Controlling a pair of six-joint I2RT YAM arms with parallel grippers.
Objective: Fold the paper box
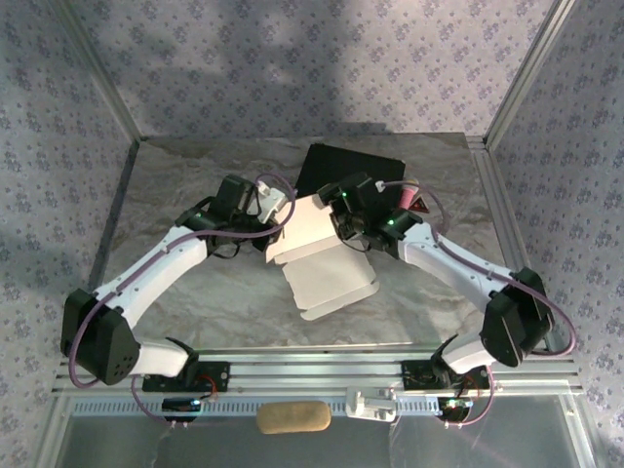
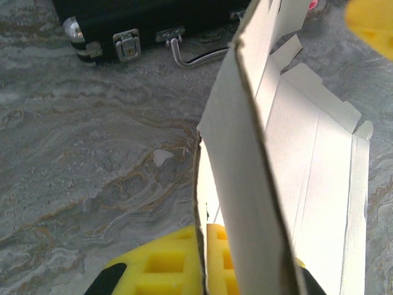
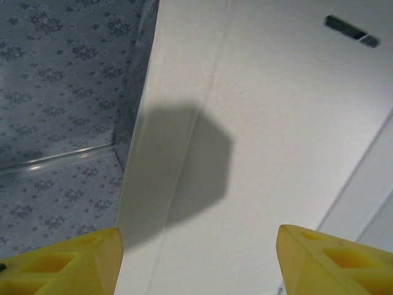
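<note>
The paper box (image 1: 327,263) is a white cardboard sheet lying mid-table, its far part lifted into an upright flap. In the left wrist view the paper box (image 2: 307,178) shows a raised panel edge-on, and my left gripper (image 2: 206,233) is shut on that panel's thin edge between its yellow fingers (image 2: 159,264). From above, the left gripper (image 1: 283,207) sits at the flap's left side. My right gripper (image 1: 341,222) is at the flap's right side. In the right wrist view the right gripper (image 3: 199,252) stands open, its fingertips (image 3: 73,261) wide apart before a flat white face of the paper box (image 3: 270,123).
A black hard case (image 1: 346,166) lies just behind the box, its latches and handle (image 2: 196,55) facing it. A pink object (image 1: 411,200) sits by the right arm. A tan pad (image 1: 292,417) and a white part (image 1: 372,402) lie at the near rail. Patterned walls enclose the table.
</note>
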